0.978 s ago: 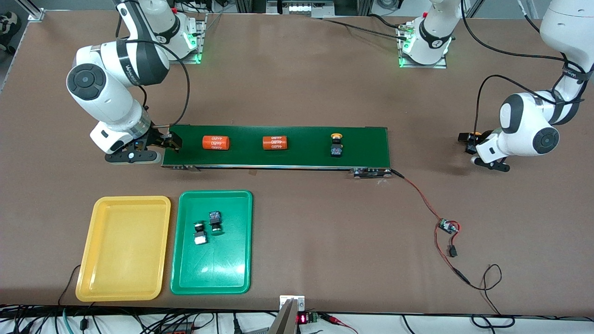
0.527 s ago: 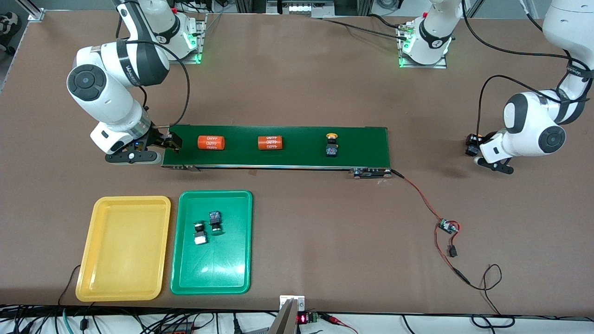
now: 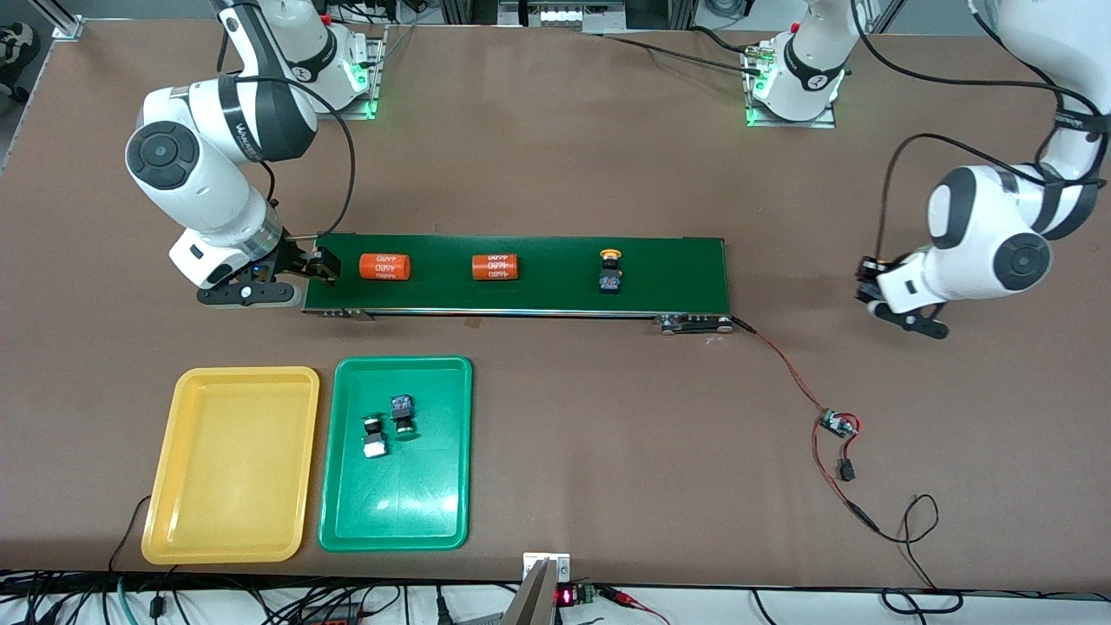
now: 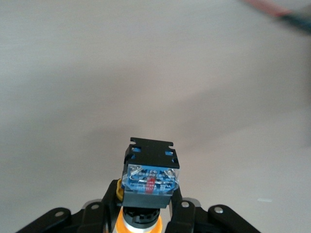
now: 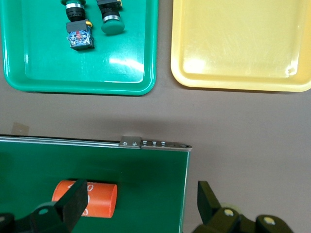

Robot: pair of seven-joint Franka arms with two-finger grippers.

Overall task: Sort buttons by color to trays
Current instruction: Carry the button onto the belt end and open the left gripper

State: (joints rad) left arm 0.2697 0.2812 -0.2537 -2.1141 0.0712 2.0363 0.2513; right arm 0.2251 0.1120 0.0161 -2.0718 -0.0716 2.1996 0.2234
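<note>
My left gripper (image 3: 871, 283) is over bare table off the belt's end, toward the left arm's end, and is shut on a yellow-capped button (image 4: 150, 167). A second yellow-capped button (image 3: 610, 269) rides on the dark-green belt (image 3: 677, 265). Two green buttons (image 3: 375, 437) (image 3: 403, 417) lie in the green tray (image 3: 395, 512). The yellow tray (image 3: 230, 464) beside it holds nothing. My right gripper (image 3: 314, 265) is open at the belt's end toward the right arm; in the right wrist view its jaws (image 5: 141, 204) straddle the belt's corner.
Two orange cylinders (image 3: 384, 266) (image 3: 495, 266) with white print lie on the belt; the nearer one (image 5: 92, 199) is by a right finger. A small circuit board (image 3: 838, 424) with red and black wires lies nearer the front camera than the belt's end.
The cylinders and the belt's yellow button have shifted along the belt toward the right gripper. My left gripper with its button has moved slightly toward the belt. The right arm is still.
</note>
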